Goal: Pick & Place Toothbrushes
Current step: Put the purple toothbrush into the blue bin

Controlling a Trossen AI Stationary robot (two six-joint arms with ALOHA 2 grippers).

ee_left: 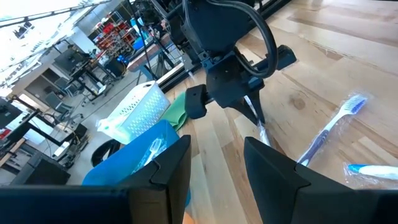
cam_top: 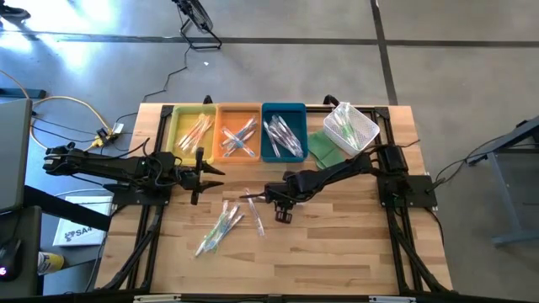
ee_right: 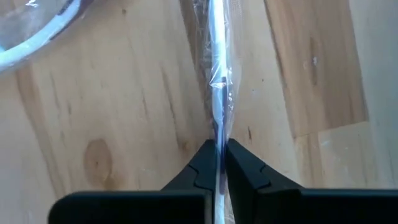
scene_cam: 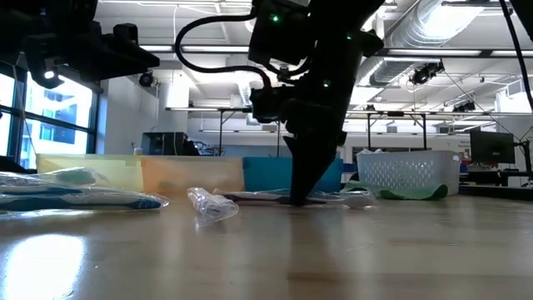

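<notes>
The wooden table [cam_top: 337,244] carries three trays along its far edge: the yellow tray [cam_top: 192,131], the orange tray [cam_top: 238,131] and the blue tray [cam_top: 284,132], each already holding wrapped toothbrushes, with a white mesh basket [cam_top: 352,127] just beyond the blue tray. Taking the blue tray as the landmark, the right gripper [cam_top: 253,197] is down at the tabletop on the tray's near side, towards the table's middle, and its fingers are pinched together on a wrapped toothbrush [ee_right: 219,93] that lies flat on the wood. In the right wrist view the handle runs straight out ahead of the fingertips, so its long axis lines up with the reach of the claw and the grip sits near the middle. A loose cluster of toothbrushes [cam_top: 221,227] lies farther from the blue tray, nearer the table's front. The left gripper [cam_top: 209,172] hovers by the yellow tray, jaws apart and empty. The right arm clearly has this brush; lifting should come next, I judge.
</notes>
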